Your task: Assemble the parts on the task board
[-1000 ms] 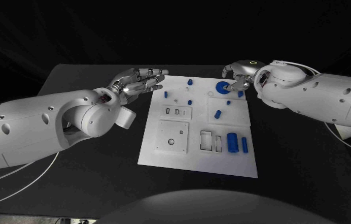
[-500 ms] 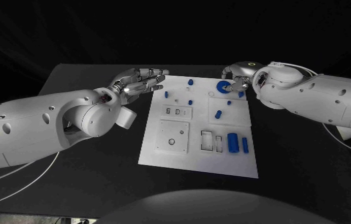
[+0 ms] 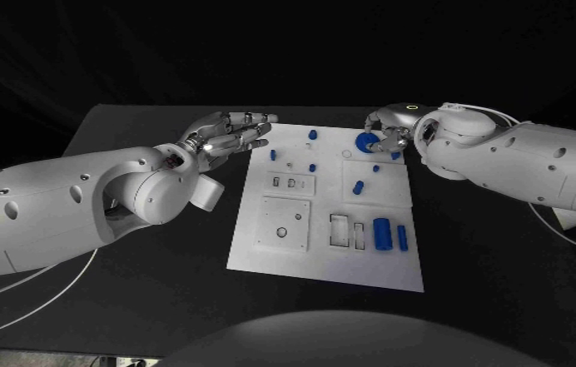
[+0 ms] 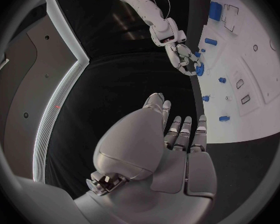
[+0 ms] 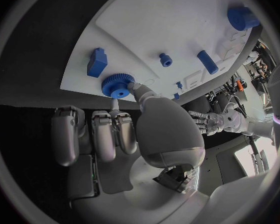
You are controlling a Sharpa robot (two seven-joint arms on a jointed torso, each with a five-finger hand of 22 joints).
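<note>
1. Several blue parts (image 3: 383,233) lay loose on the task board (image 3: 322,269); assembly looked barely begun.
2. The right hand (image 3: 390,132) was about to pinch the blue gear (image 3: 366,141) at the board's far edge.
3. The left hand (image 3: 225,134) hovered beside the board, fingers extended, holding nothing.

The right hand (image 5: 124,134) is about to pinch a blue gear (image 5: 118,84) at the edge of the white board (image 5: 177,25). A blue block (image 5: 97,62) lies just beside the gear.
</note>
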